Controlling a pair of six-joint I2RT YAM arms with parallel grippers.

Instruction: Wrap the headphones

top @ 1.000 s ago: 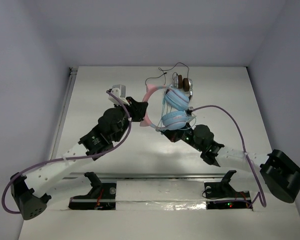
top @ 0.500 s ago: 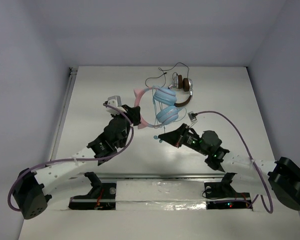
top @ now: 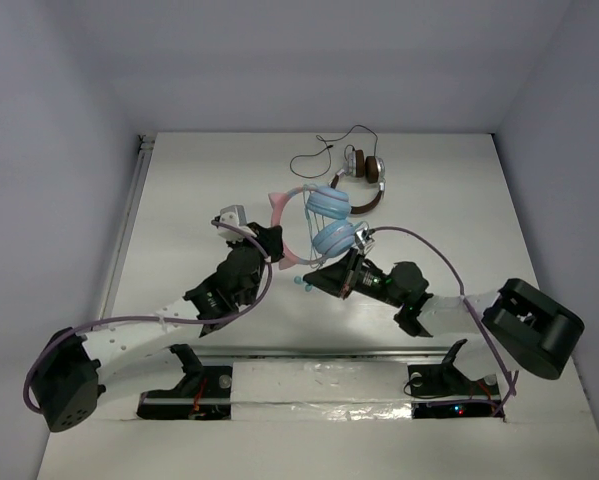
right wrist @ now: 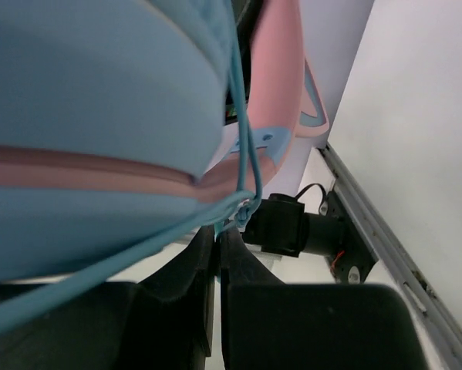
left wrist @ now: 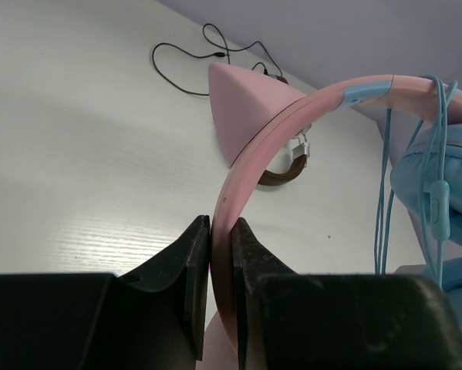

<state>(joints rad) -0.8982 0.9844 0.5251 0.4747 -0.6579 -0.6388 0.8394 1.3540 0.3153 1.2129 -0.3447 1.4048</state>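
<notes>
The headphones [top: 324,220] have a pink cat-ear headband [left wrist: 292,116] and light blue ear cups [right wrist: 84,85], and are held above the table's middle. My left gripper [top: 271,243] is shut on the pink headband, which passes between its fingers [left wrist: 190,266]. My right gripper [top: 321,278] is just below the cups and is shut on the thin light blue cable [right wrist: 242,181]. The cable runs over the cups in several strands [left wrist: 386,177]. A short cable end [top: 303,282] sticks out left of the right gripper.
Brown-and-silver headphones [top: 369,178] with a black cable [top: 324,150] lie on the table behind the held pair. A metal rail [top: 309,352] runs along the near edge by the arm bases. White walls close the table on three sides.
The right gripper has shifted a little left and toward the near edge, still below the cups, carrying the cable. The left gripper with the headband has shifted slightly toward the near edge.
</notes>
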